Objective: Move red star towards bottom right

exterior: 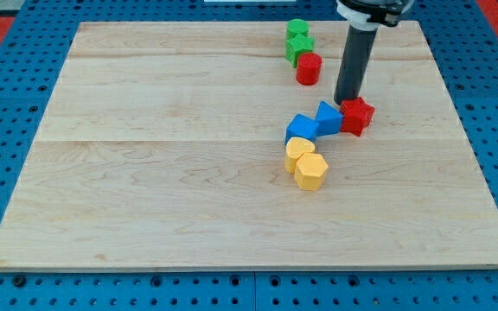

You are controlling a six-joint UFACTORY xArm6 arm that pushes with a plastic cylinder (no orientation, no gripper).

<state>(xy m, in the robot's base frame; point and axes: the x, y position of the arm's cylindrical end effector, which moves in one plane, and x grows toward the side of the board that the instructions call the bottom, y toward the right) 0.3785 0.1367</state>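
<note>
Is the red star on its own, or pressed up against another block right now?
Pressed up. The red star touches a blue block on its left side. My tip sits at its upper left edge.

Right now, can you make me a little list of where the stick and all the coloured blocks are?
my tip: touching the red star's upper-left edge
red star: right of centre, beside a blue block
blue blocks: a touching pair left of the star
yellow blocks: touching pair just below the blue ones
green blocks: side by side near the view's top
red cylinder: just below the green blocks
table: wooden board
</note>
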